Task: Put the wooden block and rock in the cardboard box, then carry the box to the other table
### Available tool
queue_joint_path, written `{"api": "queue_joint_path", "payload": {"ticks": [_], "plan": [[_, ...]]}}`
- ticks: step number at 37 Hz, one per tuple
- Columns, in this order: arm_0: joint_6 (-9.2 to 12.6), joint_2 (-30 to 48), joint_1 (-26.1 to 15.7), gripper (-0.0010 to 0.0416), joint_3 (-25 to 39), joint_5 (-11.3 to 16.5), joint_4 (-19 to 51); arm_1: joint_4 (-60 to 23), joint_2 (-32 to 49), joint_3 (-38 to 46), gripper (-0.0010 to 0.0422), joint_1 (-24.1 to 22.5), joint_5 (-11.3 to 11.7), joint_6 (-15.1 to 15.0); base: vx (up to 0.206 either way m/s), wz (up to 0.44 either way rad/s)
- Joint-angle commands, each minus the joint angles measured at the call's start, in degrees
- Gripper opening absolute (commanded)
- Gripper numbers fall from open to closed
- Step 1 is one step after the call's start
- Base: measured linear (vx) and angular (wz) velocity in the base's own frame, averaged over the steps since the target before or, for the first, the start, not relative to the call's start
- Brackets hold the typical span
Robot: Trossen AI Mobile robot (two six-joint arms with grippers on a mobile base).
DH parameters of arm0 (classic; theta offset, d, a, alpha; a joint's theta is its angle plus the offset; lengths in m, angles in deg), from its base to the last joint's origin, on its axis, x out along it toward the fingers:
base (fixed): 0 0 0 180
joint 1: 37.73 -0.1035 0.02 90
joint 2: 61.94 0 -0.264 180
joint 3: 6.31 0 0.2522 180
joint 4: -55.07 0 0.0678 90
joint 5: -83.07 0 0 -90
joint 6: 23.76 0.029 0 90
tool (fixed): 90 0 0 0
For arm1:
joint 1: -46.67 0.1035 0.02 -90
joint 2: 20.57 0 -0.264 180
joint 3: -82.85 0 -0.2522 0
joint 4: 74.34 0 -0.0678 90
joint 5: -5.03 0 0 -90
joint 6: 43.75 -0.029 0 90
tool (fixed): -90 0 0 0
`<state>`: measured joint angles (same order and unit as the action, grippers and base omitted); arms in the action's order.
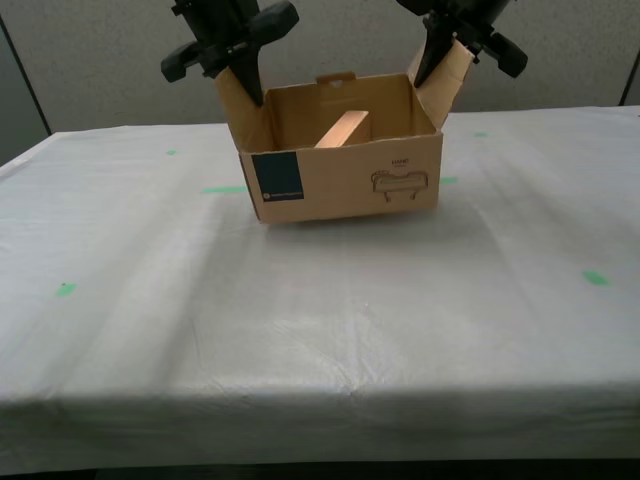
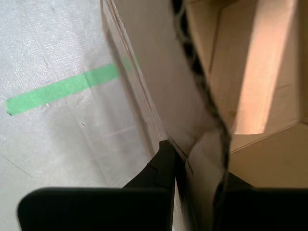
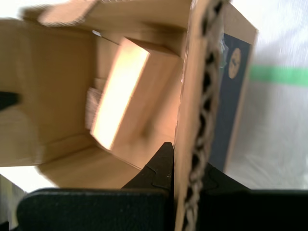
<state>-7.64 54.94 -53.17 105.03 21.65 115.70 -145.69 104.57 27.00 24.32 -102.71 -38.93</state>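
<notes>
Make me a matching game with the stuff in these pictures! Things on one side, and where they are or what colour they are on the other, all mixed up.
Things:
1. wooden block
2. label
3. tape mark
4. my first gripper

Clues:
A. green, stuck on the table
B. dark blue, on the front of the cardboard box
C. light tan, leaning inside the cardboard box
D. black, shut on a flap of the cardboard box

Pairs: 1-C, 2-B, 3-A, 4-D

Cardboard box [image 1: 345, 185] on table [image 1: 320, 320], toward far edge. Wooden block [image 1: 342, 130] inside box, leaning. Tape marks [image 1: 224, 189] beside box.
</notes>
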Motion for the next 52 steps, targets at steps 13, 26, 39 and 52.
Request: {"api": "queue_joint_path", "payload": {"ticks": [13,26,39,52], "plan": [[2.40,0.96,3.54,-0.0001,0.20,0.92,-3.54,-0.20,3.19,3.19,-0.0001,0.26,-0.70,0.04,0.000,0.000],[4.09,3.82,3.28,-0.0001,0.13,1.03,-5.81,0.79,3.19,2.99,-0.0001,0.28,-0.68,1.27,0.000,0.000],[2.93,3.61,3.02,0.0000,-0.46,1.01,-4.90,1.99,3.08,3.04,0.0000,0.28,-0.70,2.67,0.000,0.000],[2.93,3.61,2.99,0.0001,-0.52,0.92,-5.92,1.92,3.08,3.04,0.0000,0.28,-0.70,2.71,0.000,0.000]]}}
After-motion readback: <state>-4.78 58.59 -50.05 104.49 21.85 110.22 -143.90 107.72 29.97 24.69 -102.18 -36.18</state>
